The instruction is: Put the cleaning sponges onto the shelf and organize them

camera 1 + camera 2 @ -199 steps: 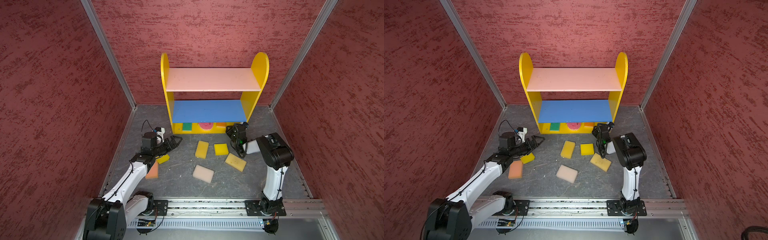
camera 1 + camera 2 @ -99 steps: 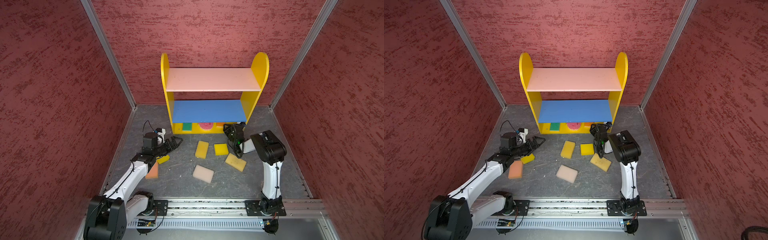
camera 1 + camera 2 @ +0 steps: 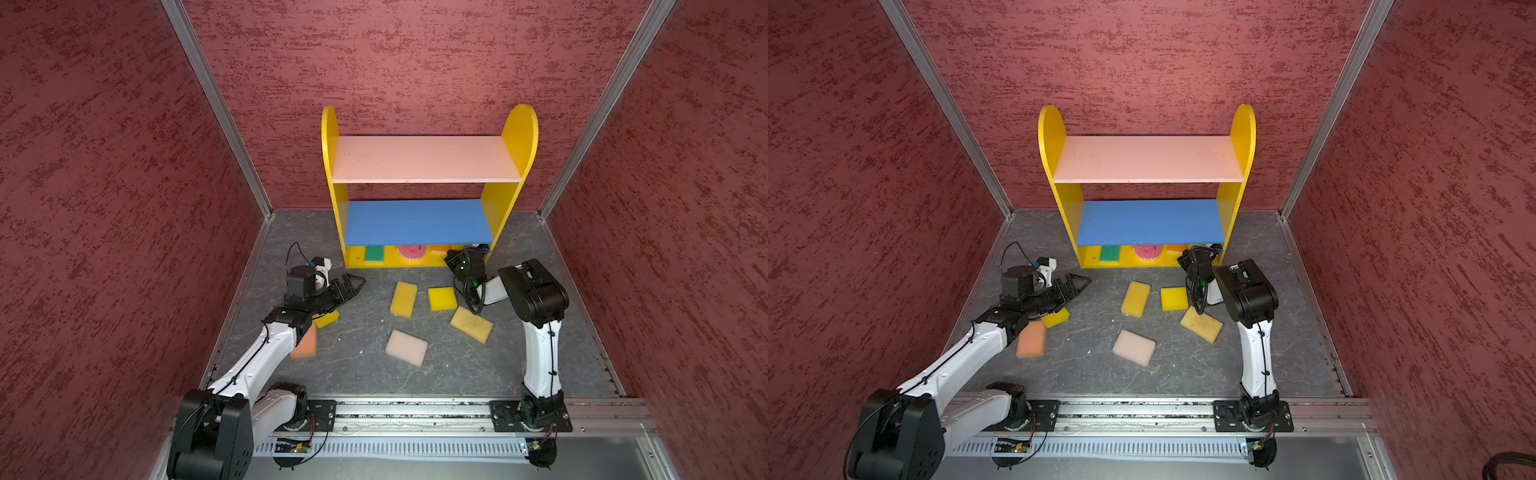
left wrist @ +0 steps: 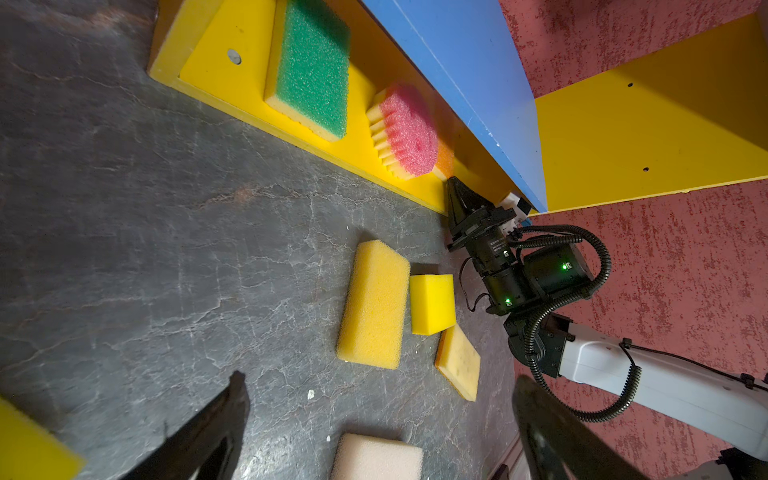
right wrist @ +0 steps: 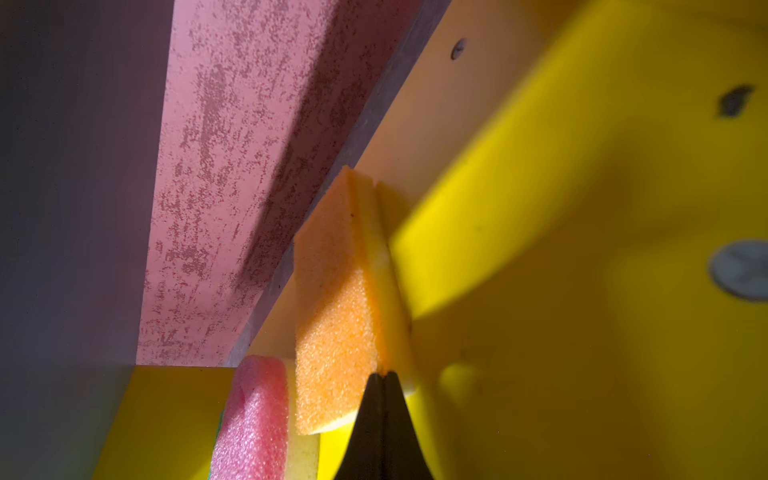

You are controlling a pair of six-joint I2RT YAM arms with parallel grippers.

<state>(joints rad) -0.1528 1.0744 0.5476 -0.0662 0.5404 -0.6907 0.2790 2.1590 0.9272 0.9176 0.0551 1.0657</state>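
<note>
Green sponge (image 4: 311,66), pink sponge (image 4: 409,133) and orange sponge (image 5: 332,311) are on the shelf (image 3: 424,160), six sponges (image 3: 404,298) wait on the surface (image 3: 357,332); left gripper (image 3: 355,286) spread, right gripper (image 5: 382,382) pressed together, empty.

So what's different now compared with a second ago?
The right gripper shut its jaws, empty, its tip by the orange sponge on the bottom board of the shelf; its arm edged slightly toward the middle. The open left gripper and the floor sponges stayed put.
</note>
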